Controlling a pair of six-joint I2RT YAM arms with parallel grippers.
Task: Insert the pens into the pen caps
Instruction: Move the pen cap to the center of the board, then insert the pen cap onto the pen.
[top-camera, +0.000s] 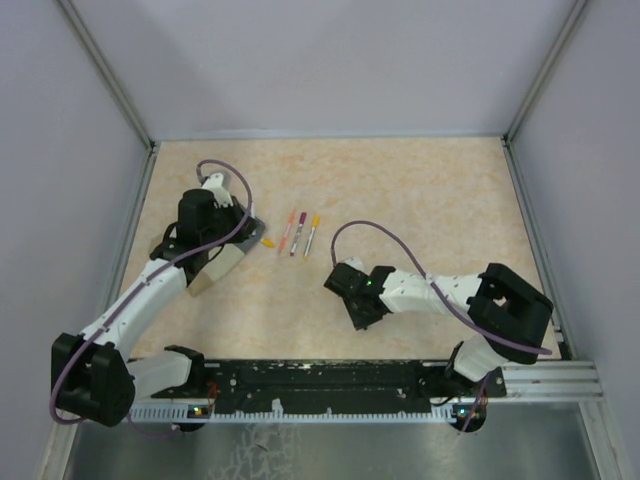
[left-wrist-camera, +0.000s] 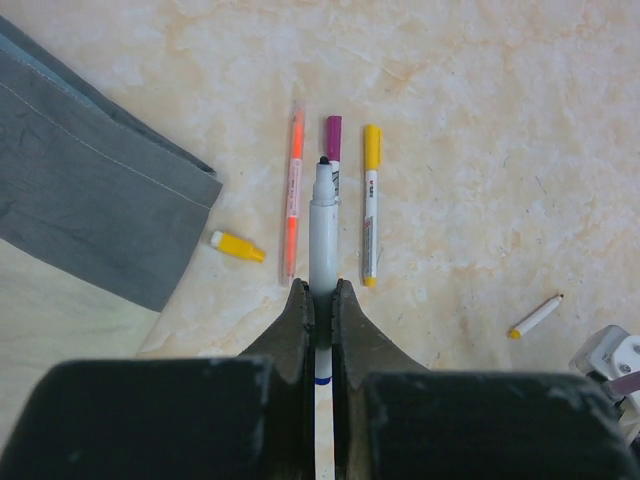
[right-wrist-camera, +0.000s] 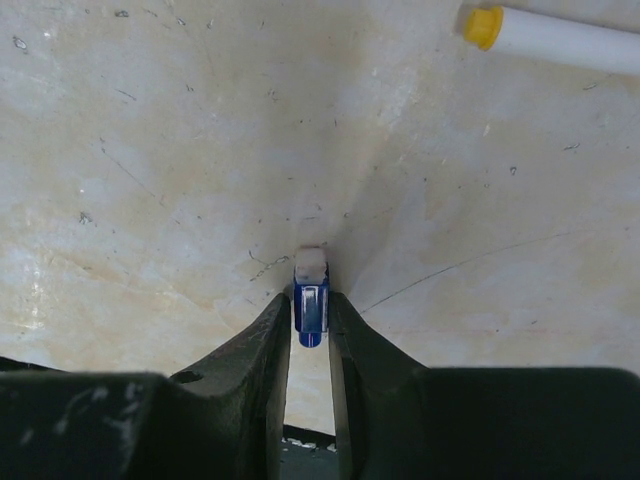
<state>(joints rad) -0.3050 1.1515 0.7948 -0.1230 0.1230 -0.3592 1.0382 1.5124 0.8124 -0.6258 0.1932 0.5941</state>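
Jaws of the left gripper (left-wrist-camera: 322, 297) are clamped on a white pen (left-wrist-camera: 323, 230), its bare dark tip pointing straight ahead of them. Just beyond lie an orange pen (left-wrist-camera: 293, 190) left of that tip, a magenta pen (left-wrist-camera: 333, 136) past it and a yellow pen (left-wrist-camera: 370, 200) to the right. A yellow cap (left-wrist-camera: 238, 246) lies ahead-left. Jaws of the right gripper (right-wrist-camera: 310, 312) stand slightly open around a blue cap (right-wrist-camera: 311, 300) at their tips; a yellow-ended pen (right-wrist-camera: 560, 35) lies well ahead, to their right.
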